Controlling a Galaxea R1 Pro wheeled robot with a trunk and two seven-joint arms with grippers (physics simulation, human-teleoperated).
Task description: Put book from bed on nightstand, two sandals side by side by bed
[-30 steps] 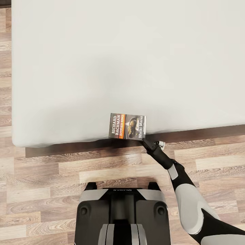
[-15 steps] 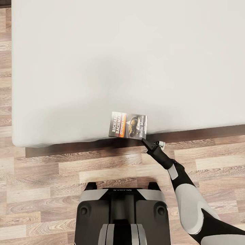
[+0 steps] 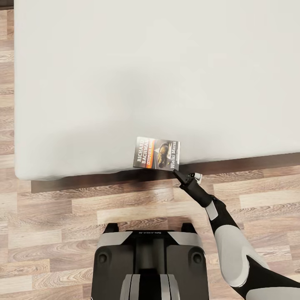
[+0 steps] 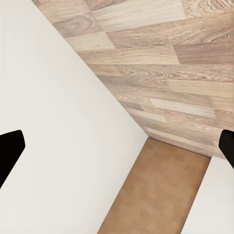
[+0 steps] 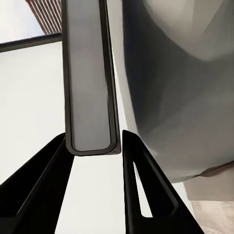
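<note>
The right claw (image 3: pixel 176 171) is pinching the paperback book (image 3: pixel 157 153) at the bed's (image 3: pixel 83 83) near edge; the left claw (image 4: pixel 117 146) is spread wide.

Location: a bedroom in a home. Evidence from the head view: 1 large bed (image 3: pixel 125 83) with a plain off-white mattress, no bedding, resting on a dark brown wood frame (image 3: pixel 104 180) that projects along the near edge. Light brown wood-plank floor (image 3: pixel 50 216) runs in front of the bed and along its left side. 1 paperback book (image 3: pixel 157 153) lies at the mattress's near edge, a household item. The left wrist view shows the same plank flooring meeting a plain white surface.
</note>
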